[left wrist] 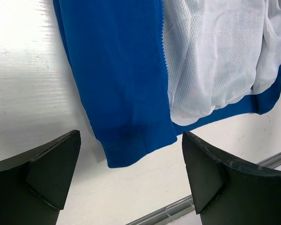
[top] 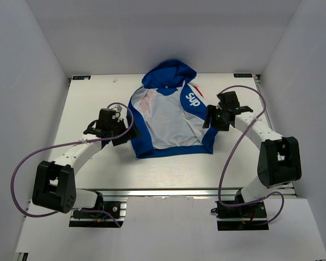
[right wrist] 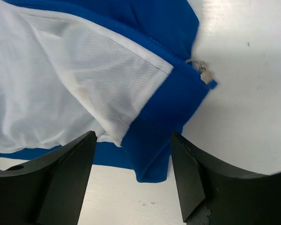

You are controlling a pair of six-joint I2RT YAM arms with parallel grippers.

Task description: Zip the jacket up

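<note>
The jacket (top: 171,117) lies spread open on the white table, hood at the far side, white mesh lining up, blue hem toward me. Its right front panel with white "Sup" lettering (top: 192,99) is folded partly over. My left gripper (top: 122,132) is open and empty, hovering at the jacket's left lower corner; the left wrist view shows the blue front edge and ribbed cuff (left wrist: 126,147) between its fingers. My right gripper (top: 211,118) is open and empty at the right lower corner (right wrist: 171,126). A small metal zipper pull (right wrist: 202,71) lies at the blue edge there.
White walls enclose the table (top: 87,109) on the left, right and far sides. An aluminium rail (top: 179,192) runs along the near edge. Purple cables (top: 233,147) loop from both arms over the table.
</note>
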